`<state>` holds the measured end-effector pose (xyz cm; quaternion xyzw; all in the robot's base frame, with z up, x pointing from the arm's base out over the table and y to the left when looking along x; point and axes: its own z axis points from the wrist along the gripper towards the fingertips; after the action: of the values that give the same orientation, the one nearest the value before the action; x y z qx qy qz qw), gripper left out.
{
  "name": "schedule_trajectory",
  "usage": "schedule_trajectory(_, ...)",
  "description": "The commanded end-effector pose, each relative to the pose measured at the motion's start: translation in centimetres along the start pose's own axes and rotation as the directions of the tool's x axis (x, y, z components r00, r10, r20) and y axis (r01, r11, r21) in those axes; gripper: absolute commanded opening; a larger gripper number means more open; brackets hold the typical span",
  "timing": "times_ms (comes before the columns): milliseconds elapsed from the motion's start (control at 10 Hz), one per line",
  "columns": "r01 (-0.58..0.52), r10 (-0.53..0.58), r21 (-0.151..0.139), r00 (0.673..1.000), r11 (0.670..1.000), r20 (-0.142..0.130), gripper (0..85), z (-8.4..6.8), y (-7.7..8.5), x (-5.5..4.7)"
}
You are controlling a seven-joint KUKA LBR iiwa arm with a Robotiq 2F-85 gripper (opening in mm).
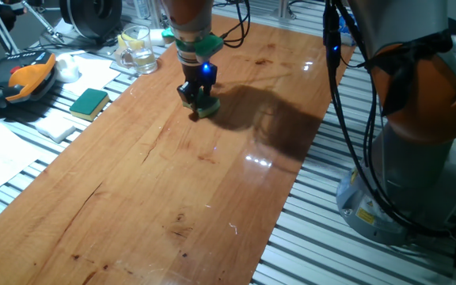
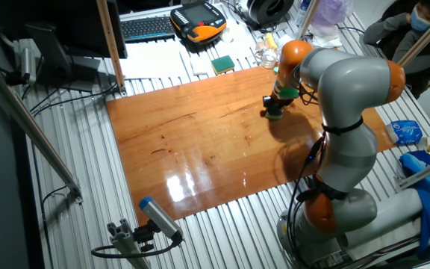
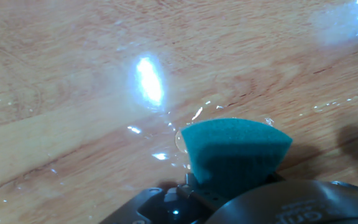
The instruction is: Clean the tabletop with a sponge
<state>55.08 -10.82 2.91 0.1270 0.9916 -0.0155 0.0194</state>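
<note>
— Where is the sponge [image 1: 206,108]?

— Pinched in the closed jaws of the gripper [image 1: 198,101], pressed on the tabletop [image 1: 157,182] near its far end.

— What does the hand view add?

— The sponge's teal foam [image 3: 235,151] with a curved top edge, and wet glints on the glossy wood [image 3: 73,81] around it. The fixed views show instead a flat rectangular green sponge [image 1: 89,102] and a glass jug [image 1: 138,49] off the board, on the ribbed metal frame [image 1: 355,253].

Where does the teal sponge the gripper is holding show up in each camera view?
One fixed view: sponge upper centre, under the gripper on the tabletop.
The other fixed view: upper right of centre, near the board's far edge.
Hand view: lower centre, on wet wood.
Shared landmark: the glossy tabletop.
</note>
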Motion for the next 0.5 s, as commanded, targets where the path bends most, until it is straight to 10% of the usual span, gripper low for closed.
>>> schedule_trajectory(0,-0.006,0.006,0.004,1.000,1.000,0.001,51.0,0.0,0.4,0.1)
schedule_trajectory(400,-0.035,0.035,0.013,0.999,0.999,0.002,51.0,-0.2,2.0,0.3)
